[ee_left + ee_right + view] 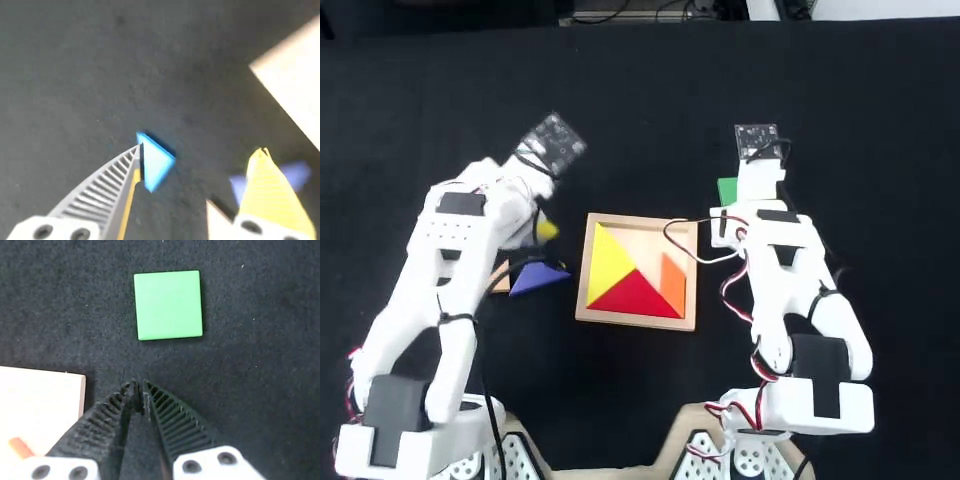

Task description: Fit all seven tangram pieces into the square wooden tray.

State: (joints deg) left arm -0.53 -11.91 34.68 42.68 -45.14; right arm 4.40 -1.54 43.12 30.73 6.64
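Closest to the lens in the left wrist view: left gripper (200, 150), jaws spread wide, one ribbed grey finger (100, 192) and one yellow finger (270, 192), nothing clamped between them. Beyond the grey finger's tip in that view, a small bright blue triangular piece (156, 161), lying on the black cloth-covered table (100, 60). At the centre of the high view, between the two white arms: square wooden tray (636, 322). Inside it, three pieces: yellow triangular piece (608, 262) along the left wall, red triangular piece (635, 295) along the lower wall, orange piece (672, 278) against the right wall; bare wood across the upper part. Just left of the tray, a dark blue triangular piece (538, 277), and just beside that a tan-orange piece (500, 278), partly under the left arm. Above and right of the tray, near its upper right corner: green square piece (168, 305), flat on the cloth, half hidden by the right arm in the high view. Right gripper (136, 390): black ribbed fingers closed tip to tip, gripping nothing, tips short of the green square and just beside the tray's corner.
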